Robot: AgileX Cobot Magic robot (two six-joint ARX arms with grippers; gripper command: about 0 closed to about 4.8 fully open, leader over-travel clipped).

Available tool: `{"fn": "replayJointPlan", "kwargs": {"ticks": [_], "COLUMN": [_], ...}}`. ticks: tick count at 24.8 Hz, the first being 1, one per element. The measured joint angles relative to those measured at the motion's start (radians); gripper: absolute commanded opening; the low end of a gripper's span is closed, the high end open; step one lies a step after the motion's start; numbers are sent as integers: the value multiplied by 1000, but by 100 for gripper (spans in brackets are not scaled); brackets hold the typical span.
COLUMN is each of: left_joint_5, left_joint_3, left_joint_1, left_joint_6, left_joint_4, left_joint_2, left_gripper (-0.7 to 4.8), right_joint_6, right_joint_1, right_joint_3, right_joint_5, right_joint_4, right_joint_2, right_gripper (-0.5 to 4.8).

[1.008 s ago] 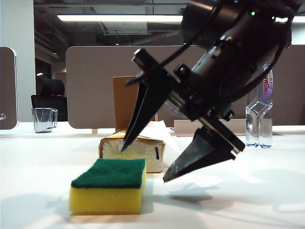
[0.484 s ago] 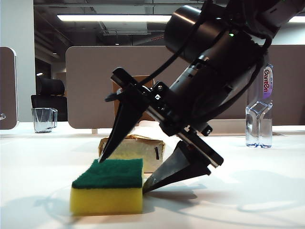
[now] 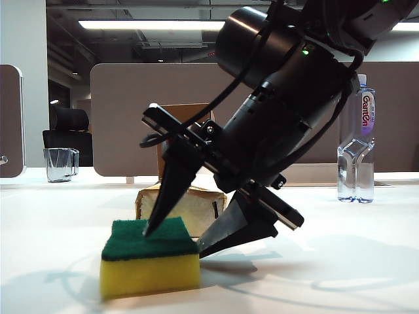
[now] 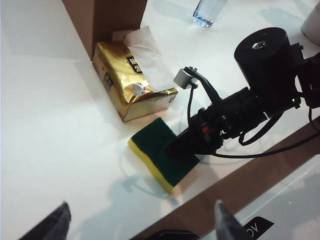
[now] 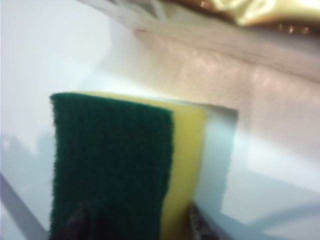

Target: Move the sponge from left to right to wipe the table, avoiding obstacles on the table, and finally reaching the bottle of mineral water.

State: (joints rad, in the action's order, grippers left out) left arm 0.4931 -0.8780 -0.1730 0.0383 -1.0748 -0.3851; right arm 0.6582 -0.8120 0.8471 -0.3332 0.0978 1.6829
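Observation:
The sponge (image 3: 147, 265), yellow with a green top, lies on the white table (image 3: 340, 261) at the front left. My right gripper (image 3: 173, 241) reaches down onto it from the right. One fingertip presses on the green layer and the other bears against the sponge's right side. The right wrist view shows the sponge (image 5: 115, 160) between the two fingertips of that gripper (image 5: 135, 225). Just behind the sponge stands the gold tissue pack (image 3: 196, 206), and the brown box (image 3: 171, 131) stands behind that. The bottle of mineral water (image 3: 357, 150) stands at the far right. My left gripper (image 4: 142, 222) hangs open, well above the table and apart from the sponge (image 4: 162, 160).
A clear glass mug (image 3: 60, 163) stands at the far left. Grey partition panels run behind the table. In the left wrist view the table's brown front edge (image 4: 250, 175) passes close to the sponge, and the right arm (image 4: 260, 90) reaches in over it.
The right gripper came down and to the left and drew its fingers in onto the sponge. The sponge shifted and turned slightly. The left gripper kept still.

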Motion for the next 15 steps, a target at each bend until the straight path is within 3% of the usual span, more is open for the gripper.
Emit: {"fn": "replayJointPlan", "kwargs": {"ticks": [3,4,5,15], "left_joint_5": [0,0,0,1], "left_joint_3": [0,0,0,-12], "left_joint_1": [0,0,0,-14], "left_joint_6": [0,0,0,0], "left_joint_4": [0,0,0,0], "left_joint_2": [8,7,7,7], "left_gripper": [371,371,371,371], "right_joint_6": [-1,-1,-1,-15], "right_joint_1": [-1,-1,-2,-3], "right_joint_3": [0,0,0,1], "right_joint_5": [39,47,53,79], "right_joint_4": [24,24,25,46], "right_joint_2": [2,2,2,2], "right_gripper": [92,24,-10,-7]}}
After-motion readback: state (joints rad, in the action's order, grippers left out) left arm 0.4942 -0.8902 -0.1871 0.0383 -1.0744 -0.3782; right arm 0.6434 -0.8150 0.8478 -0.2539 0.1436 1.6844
